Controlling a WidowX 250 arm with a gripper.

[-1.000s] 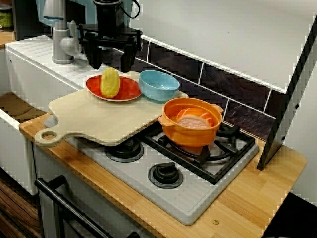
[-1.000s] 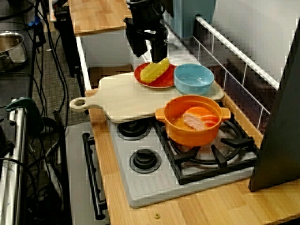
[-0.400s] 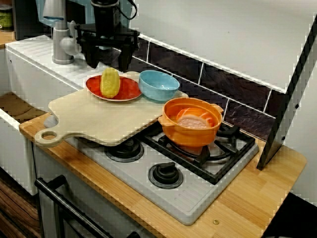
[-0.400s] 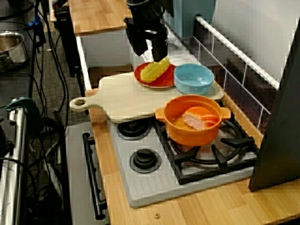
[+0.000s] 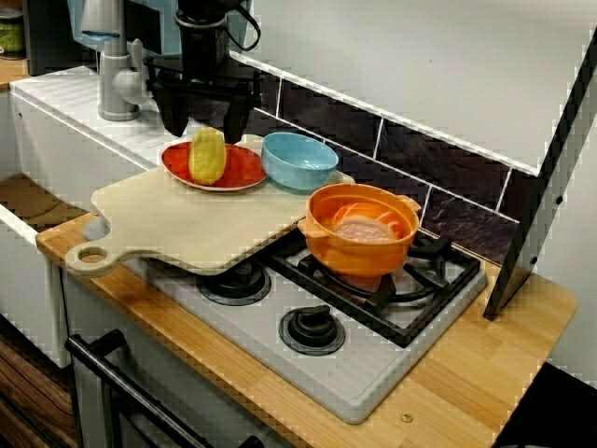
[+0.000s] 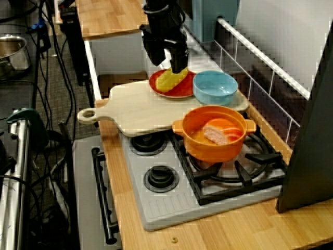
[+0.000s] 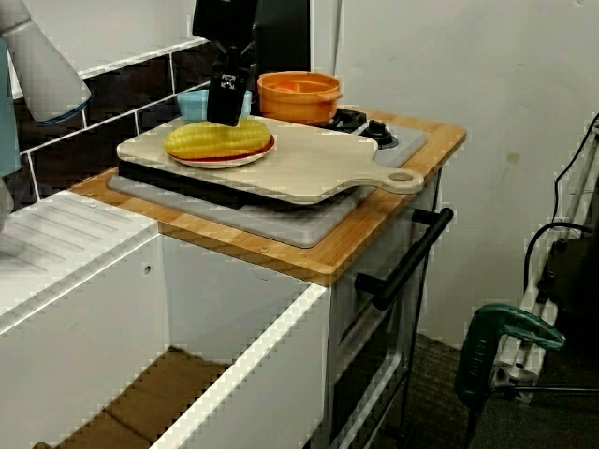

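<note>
My fingers [image 5: 174,114] are matt black plastic. The corn [image 5: 207,155] looks bumpy and waxy, the red plate [image 5: 244,170] glossy; the board [image 5: 187,219] is smooth, matt pale wood.

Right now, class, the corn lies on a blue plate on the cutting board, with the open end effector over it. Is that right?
No: the plate is red, not blue, as the view facing the tiled wall shows. The corn, cutting board and open end effector are as stated.
</note>
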